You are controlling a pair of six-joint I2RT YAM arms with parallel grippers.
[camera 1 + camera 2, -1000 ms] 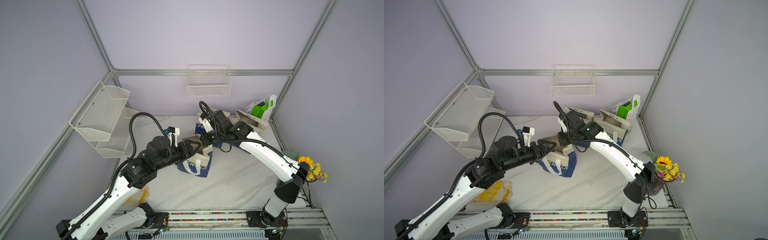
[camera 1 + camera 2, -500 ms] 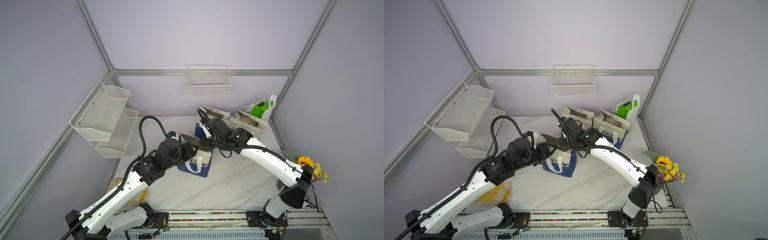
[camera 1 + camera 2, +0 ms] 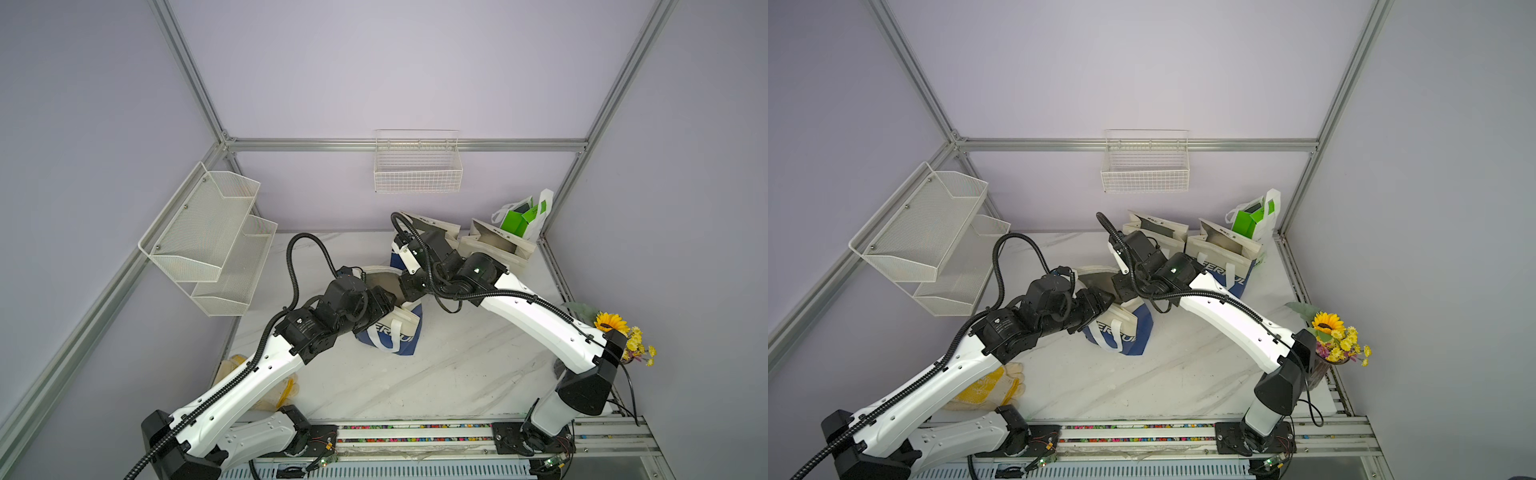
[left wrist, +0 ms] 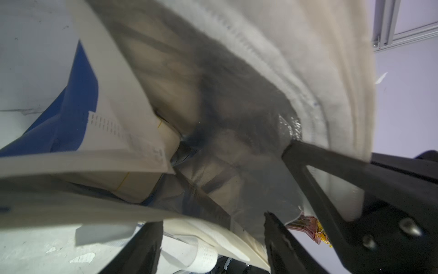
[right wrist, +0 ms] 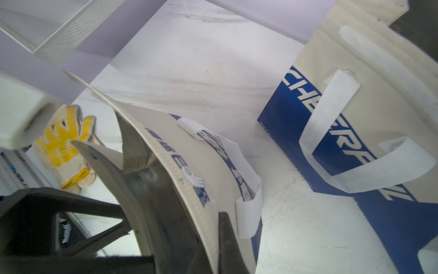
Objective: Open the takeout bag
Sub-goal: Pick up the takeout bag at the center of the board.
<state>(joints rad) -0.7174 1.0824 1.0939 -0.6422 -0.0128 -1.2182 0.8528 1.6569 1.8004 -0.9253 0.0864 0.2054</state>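
Observation:
The takeout bag (image 3: 397, 334), cream above and blue below with white strap handles, stands mid-table in both top views (image 3: 1121, 332). Its mouth gapes and shows a silvery lining (image 4: 237, 142). My left gripper (image 4: 213, 218) is open at the near rim, and the cream wall (image 4: 225, 239) passes loosely between its fingers. My right gripper (image 5: 213, 227) is shut on the far wall (image 5: 180, 151) of the bag, one finger (image 5: 227, 242) outside and the other hidden behind the fabric. Seen from above, both grippers meet over the bag's mouth (image 3: 395, 291).
Two more cream-and-blue bags (image 3: 432, 228) (image 3: 494, 245) and a green-and-white bag (image 3: 523, 216) stand at the back right. Yellow gloves (image 3: 988, 386) lie front left. A sunflower vase (image 3: 619, 336) is at the right edge. A mesh shelf (image 3: 208, 237) and wire basket (image 3: 417, 166) hang on the walls.
The left arm has swung in lower to the bag's near rim. The right gripper has barely moved and is still shut on the far rim. The mouth looks wider.

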